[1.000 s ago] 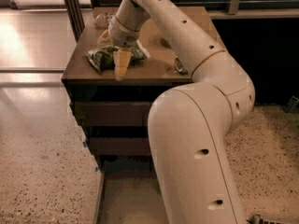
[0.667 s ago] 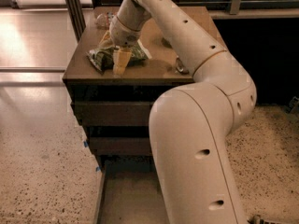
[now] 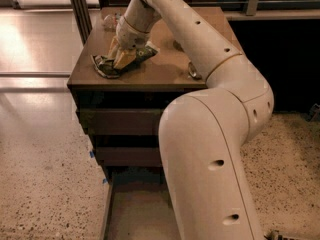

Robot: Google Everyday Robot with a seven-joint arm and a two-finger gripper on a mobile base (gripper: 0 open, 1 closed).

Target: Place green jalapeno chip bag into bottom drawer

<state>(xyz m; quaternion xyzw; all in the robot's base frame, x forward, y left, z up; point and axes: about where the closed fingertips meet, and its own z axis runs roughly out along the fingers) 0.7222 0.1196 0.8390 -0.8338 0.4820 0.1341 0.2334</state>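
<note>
The green jalapeno chip bag [image 3: 106, 65] lies flat near the front left corner of the brown cabinet top [image 3: 165, 69]. My gripper [image 3: 120, 53] reaches down from the long white arm and sits right on the bag's middle, covering part of it. The bottom drawer [image 3: 131, 211] is pulled out below the cabinet with its brown floor showing. My arm's big lower link hides its right side.
A small pale object [image 3: 111, 20] stands at the back left of the top. A small round thing [image 3: 192, 72] sits by my arm on the right. Two shut upper drawers [image 3: 117, 121] face me. Speckled floor lies on the left, a dark railing behind.
My gripper has shifted slightly left and back over the bag. The bag stays in about the same spot on the top.
</note>
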